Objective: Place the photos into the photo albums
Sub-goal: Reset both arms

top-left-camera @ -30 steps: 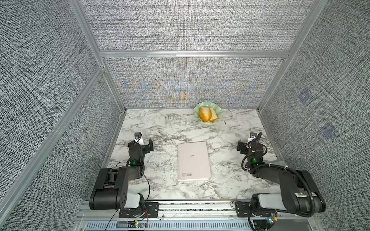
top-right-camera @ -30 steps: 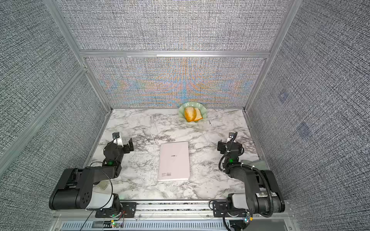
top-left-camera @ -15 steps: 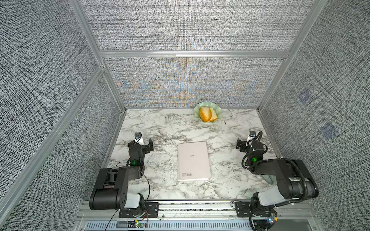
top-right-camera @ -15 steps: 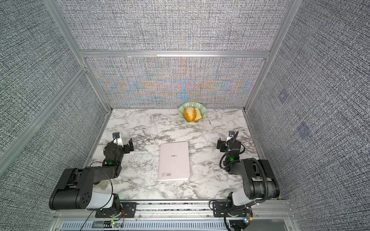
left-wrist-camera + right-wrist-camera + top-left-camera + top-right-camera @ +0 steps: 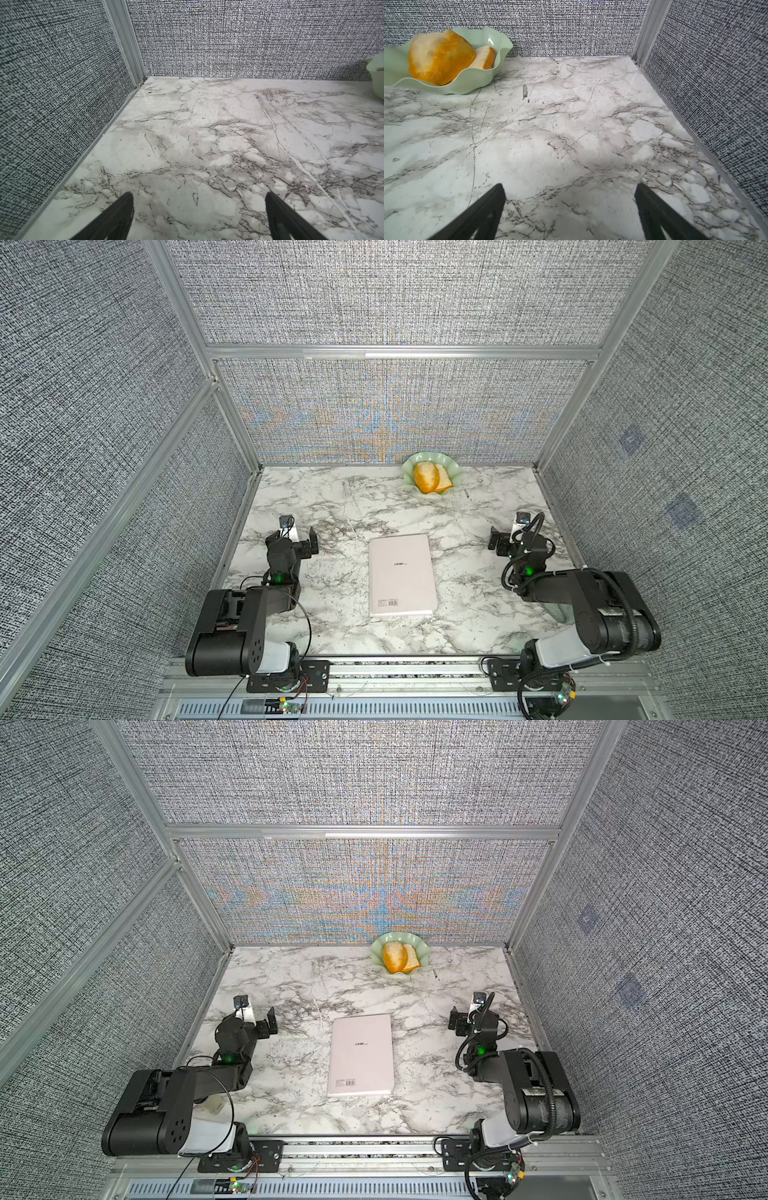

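The photo album (image 5: 402,574) (image 5: 360,1054) lies shut in the middle of the marble table, pale pinkish back up, barcode toward the front edge. The photos do not show in any view. My left gripper (image 5: 293,534) (image 5: 252,1016) is held above the table, left of the album and well apart from it. In the left wrist view it (image 5: 198,194) is open over bare marble. My right gripper (image 5: 515,533) (image 5: 473,1015) sits right of the album, also apart. It (image 5: 569,187) is open too, nothing between its fingers.
A pale green wavy bowl (image 5: 409,468) (image 5: 377,950) (image 5: 473,83) holding bread (image 5: 428,477) (image 5: 440,58) stands at the back wall, right of centre. Grey fabric walls with aluminium posts close in the left, right and back sides.
The right arm's rear links have drawn in toward its base, while its gripper stays almost where it was. The left arm and the album have not moved.
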{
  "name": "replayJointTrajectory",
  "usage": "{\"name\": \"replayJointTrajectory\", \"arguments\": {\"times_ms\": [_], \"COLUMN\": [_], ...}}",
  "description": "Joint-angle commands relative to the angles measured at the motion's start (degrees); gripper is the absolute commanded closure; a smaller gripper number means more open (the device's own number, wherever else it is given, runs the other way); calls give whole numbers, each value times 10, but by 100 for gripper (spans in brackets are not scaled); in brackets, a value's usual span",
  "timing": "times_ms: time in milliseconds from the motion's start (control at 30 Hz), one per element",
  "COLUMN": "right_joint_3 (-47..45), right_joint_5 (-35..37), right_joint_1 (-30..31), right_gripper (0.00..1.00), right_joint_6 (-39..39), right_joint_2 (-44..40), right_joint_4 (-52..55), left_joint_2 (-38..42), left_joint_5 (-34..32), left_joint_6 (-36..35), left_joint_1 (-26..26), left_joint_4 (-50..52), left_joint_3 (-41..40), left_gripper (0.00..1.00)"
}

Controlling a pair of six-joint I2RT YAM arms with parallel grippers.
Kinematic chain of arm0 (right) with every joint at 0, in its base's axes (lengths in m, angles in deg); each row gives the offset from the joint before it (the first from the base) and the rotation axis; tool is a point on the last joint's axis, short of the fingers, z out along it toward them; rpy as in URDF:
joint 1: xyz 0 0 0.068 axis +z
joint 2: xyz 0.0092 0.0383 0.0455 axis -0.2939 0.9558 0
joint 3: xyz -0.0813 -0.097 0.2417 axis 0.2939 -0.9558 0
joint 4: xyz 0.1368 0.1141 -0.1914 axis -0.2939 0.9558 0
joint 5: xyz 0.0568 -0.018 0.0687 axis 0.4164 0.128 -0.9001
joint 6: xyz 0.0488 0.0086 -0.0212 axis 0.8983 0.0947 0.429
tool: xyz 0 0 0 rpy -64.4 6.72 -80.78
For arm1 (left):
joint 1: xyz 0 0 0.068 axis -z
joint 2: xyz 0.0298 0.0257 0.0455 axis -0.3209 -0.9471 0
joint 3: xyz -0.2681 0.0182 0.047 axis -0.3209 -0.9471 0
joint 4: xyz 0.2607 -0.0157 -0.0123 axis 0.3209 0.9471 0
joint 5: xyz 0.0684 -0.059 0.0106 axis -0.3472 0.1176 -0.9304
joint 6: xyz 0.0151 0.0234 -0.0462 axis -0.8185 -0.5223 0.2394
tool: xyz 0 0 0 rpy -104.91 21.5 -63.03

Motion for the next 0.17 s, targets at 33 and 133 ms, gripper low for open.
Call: {"name": "replayJointTrajectory", "arguments": {"times_ms": [33, 133], "right_joint_3": [3, -1], "right_joint_5": [-6, -2], "right_joint_1": [-1, 0], "right_gripper": [1, 1], "right_joint_6": [3, 2], "right_joint_2": [1, -1], "right_joint_4": [7, 0], "left_joint_2": [0, 1], "left_joint_5": [6, 7], "left_joint_6": [0, 0], "left_joint_1": [-1, -1], "left_joint_4": [-5, -5], "left_joint_3": [3, 2], "left_gripper": [1, 0]}}
